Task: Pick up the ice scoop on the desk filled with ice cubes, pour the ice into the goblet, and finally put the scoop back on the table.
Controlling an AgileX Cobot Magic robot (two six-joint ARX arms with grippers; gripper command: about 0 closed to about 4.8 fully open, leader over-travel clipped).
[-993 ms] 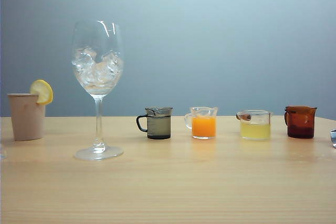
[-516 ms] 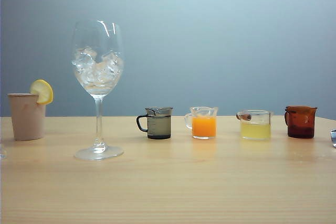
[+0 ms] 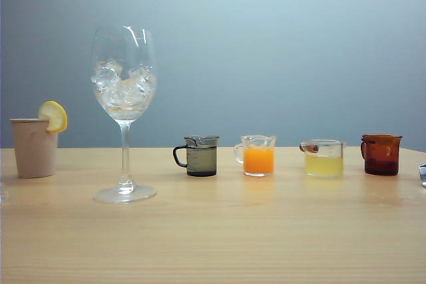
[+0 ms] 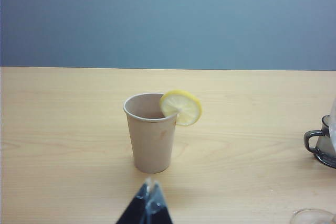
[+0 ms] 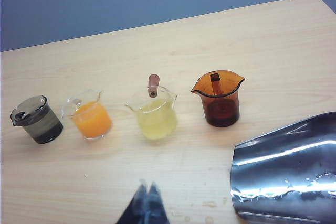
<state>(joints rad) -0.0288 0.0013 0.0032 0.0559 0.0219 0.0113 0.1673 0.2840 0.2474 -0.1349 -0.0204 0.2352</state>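
Exterior view: we see the goblet (image 3: 124,114) upright on the surface (image 3: 219,237), left of centre, tallest item in frame. The ice cubes (image 3: 123,86) fill the lower part of its bowl. At far left stands a beige cup (image 3: 33,147) with a lemon slice (image 3: 53,116) on its rim. To the right of the goblet, four small jugs stand in a row toward the back edge: grey jug (image 3: 198,155), orange jug (image 3: 257,155), yellow jug (image 3: 323,158), brown jug (image 3: 381,154). All are upright and apart from one another. A sliver of the ice scoop (image 3: 423,173) shows at the right edge of the frame.

Right wrist view: we note the ice scoop lying at lower right, open bowl wet with droplets, no cubes visible in the part shown. The right gripper (image 5: 146,198) sits at bottom centre with its fingertips pressed together, holding nothing, just beside the scoop and not touching it. The four jugs stand beyond it; the yellow one has a brown handle.

Left wrist view: the left gripper (image 4: 148,203) appears at bottom centre, tips meeting in a point, nothing between them. The beige cup stands just beyond it. The grey jug is cut by the right edge.
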